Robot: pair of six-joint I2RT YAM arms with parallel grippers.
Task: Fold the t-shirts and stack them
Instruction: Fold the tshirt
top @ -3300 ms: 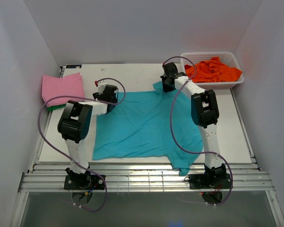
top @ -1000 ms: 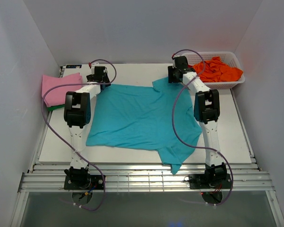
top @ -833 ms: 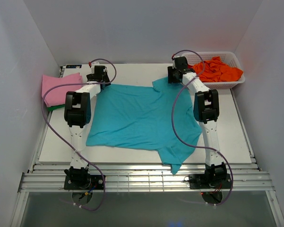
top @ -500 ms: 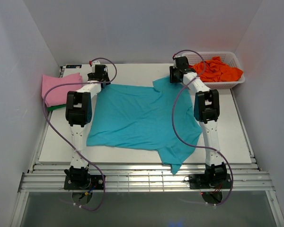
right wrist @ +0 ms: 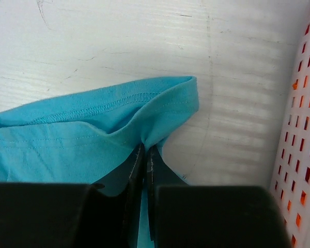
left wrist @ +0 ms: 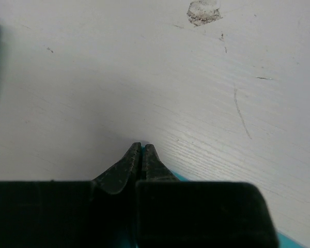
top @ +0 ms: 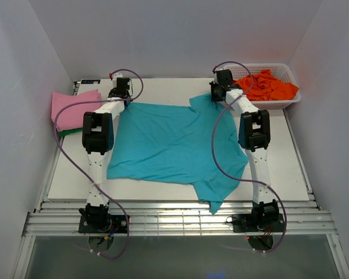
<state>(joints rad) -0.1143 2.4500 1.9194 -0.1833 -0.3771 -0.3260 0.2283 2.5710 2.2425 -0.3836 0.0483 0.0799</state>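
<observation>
A teal t-shirt lies spread on the white table. One sleeve hangs over the table's near edge. My left gripper sits at the shirt's far left corner. In the left wrist view its jaws are closed on a thin sliver of teal cloth. My right gripper is at the far right corner by the sleeve. There the teal t-shirt bunches up between its shut fingers.
A white basket at the back right holds crumpled orange t-shirts; its perforated wall stands close beside my right gripper. Folded pink and green garments are stacked at the left edge.
Both grippers went from open to shut on the shirt's far corners. The shirt's far edge has shifted slightly toward the back.
</observation>
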